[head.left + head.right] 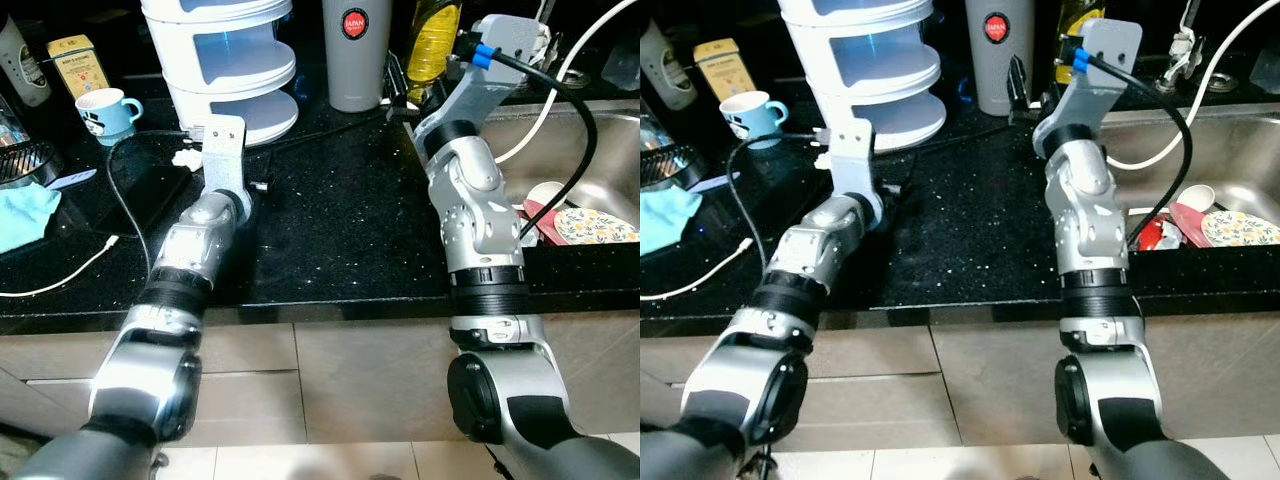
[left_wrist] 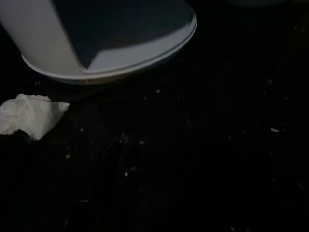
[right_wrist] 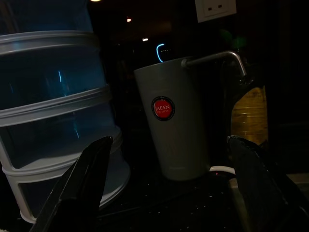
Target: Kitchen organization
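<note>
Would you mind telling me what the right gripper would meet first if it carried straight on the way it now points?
Most likely the grey tumbler with the red sticker: it stands centred between the open right gripper fingers, across a stretch of black counter. Depth is hard to judge.

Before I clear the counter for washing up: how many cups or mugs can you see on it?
2. A blue mug stands at the counter's far left, near the yellow tin. A tall grey tumbler stands at the back, between the white tiered container and the sink. Others may be hidden.
</note>
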Controlling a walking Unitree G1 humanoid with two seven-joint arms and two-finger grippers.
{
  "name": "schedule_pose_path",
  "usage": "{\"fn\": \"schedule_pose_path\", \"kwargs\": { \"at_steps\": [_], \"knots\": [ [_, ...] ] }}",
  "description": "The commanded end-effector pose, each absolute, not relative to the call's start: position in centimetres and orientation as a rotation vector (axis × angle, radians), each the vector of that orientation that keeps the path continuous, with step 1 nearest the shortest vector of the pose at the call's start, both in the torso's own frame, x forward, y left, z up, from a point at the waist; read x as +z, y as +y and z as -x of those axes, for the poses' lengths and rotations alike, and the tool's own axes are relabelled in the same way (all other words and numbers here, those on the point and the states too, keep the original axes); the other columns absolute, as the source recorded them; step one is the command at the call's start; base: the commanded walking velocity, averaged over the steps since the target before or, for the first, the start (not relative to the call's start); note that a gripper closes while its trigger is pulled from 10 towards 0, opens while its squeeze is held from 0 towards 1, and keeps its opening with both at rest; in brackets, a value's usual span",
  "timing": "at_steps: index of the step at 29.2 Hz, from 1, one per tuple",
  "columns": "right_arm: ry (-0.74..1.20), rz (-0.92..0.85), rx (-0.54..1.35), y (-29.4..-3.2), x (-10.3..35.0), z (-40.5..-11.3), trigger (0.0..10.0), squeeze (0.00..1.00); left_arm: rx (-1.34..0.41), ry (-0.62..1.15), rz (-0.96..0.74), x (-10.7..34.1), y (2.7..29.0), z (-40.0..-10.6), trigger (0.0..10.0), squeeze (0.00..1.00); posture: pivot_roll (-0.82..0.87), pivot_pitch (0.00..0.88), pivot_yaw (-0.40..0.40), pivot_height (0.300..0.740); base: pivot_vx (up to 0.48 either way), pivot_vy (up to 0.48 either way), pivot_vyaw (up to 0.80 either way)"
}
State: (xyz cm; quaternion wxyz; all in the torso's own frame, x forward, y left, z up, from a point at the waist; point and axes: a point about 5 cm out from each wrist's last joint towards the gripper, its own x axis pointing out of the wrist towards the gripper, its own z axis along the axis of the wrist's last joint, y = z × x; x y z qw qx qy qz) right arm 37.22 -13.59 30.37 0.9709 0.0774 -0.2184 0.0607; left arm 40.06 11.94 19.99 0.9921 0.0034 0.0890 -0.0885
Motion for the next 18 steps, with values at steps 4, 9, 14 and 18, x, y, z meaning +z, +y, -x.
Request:
{"fn": "schedule_pose_path", "kwargs": {
  "at_steps": [4,9,14,18],
  "knots": [
    [-0.434,-0.15,0.111,-13.8,30.2,-37.0,10.0,0.0,-0.192,0.275,-0.02,17.6,11.5,-39.6,10.0,0.0,0.0,0.0,0.086,0.74,0.0,0.0,0.0],
    [-0.432,-0.15,0.111,-13.8,30.2,-37.0,10.0,0.0,-0.218,0.355,0.176,15.9,11.3,-39.1,9.1,0.0,0.0,0.0,0.083,0.74,0.0,0.0,0.0],
    [-0.43,-0.149,0.116,-13.7,30.3,-37.0,10.0,0.0,-0.216,0.441,0.243,13.7,11.2,-38.2,1.8,0.0,0.01,0.0,0.079,0.74,0.0,0.0,0.0],
    [-0.427,-0.15,0.12,-13.6,30.2,-37.0,10.0,0.0,-0.198,0.474,0.238,12.6,11.5,-37.8,0.0,0.0,0.01,0.0,0.079,0.74,0.0,0.0,0.0]
  ]
}}
